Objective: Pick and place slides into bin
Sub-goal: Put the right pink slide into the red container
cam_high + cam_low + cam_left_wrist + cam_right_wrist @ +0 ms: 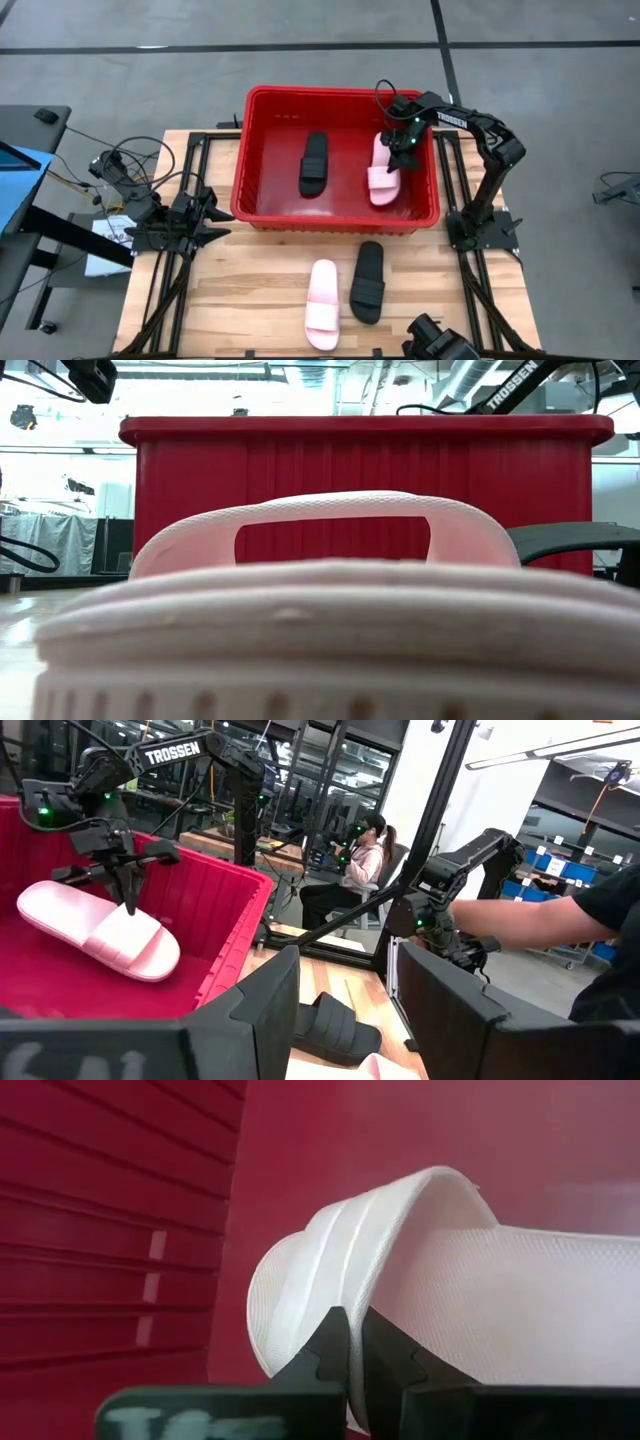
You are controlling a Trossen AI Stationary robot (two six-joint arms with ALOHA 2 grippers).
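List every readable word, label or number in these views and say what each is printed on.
"TROSSEN": white letters on the right arm above the bin, also readable in the low and left wrist views.
White marking on the right pincer body in its wrist view: too blurred to read.
No text shows on the slides.

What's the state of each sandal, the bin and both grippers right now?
Pink sandal in bin: lying flat on the bin floor, right gripper on it.
Black sandal in bin: lying flat, free.
Pink sandal on table: flat, untouched.
Black sandal on table: flat, beside the pink one.
Red bin: upright, holds two sandals.
Right gripper: inside bin, fingers nearly closed.
Left gripper: parked at table's left side, open.
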